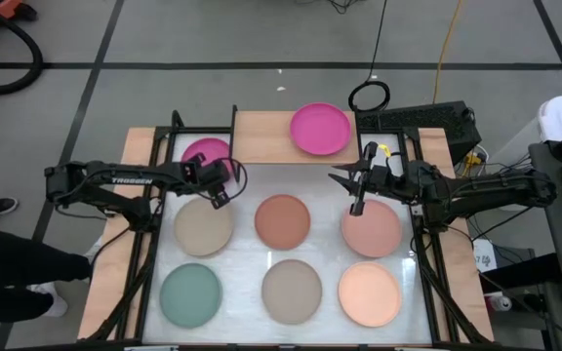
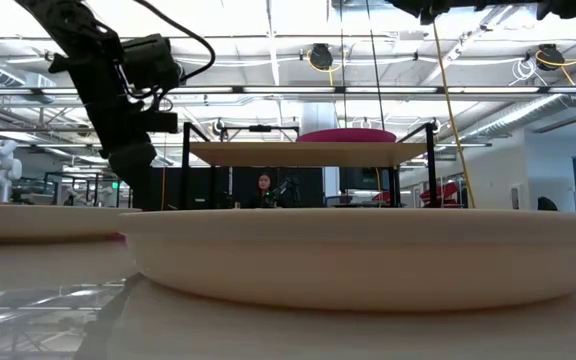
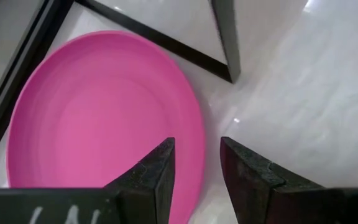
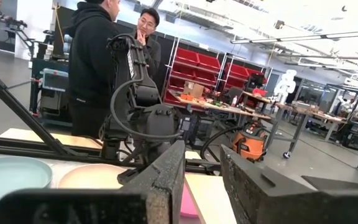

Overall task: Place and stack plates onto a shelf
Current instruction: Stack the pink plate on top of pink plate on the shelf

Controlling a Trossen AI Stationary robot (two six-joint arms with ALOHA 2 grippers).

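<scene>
1. On the white table point(image 1: 330, 244) lie seven plates: magenta plate point(image 1: 206, 153), beige point(image 1: 202, 226), terracotta point(image 1: 282, 220), dusty pink point(image 1: 372, 229), teal point(image 1: 190, 294), taupe point(image 1: 292, 291), peach point(image 1: 369, 293).
2. Another magenta plate point(image 1: 320, 129) sits on the wooden shelf point(image 1: 261, 136).
3. The left gripper point(image 3: 196, 168) hangs slightly parted, empty, over the table's magenta plate.
4. The right gripper point(image 4: 202, 171), narrowly parted, holds nothing.
5. Two people point(image 4: 95, 62) stand beyond.

Round matte magenta plate point(image 1: 206, 154) beside light wood shelf point(image 1: 261, 136) partly hidden under left gripper point(image 1: 219, 198); near rim cropped in left wrist view.
</scene>
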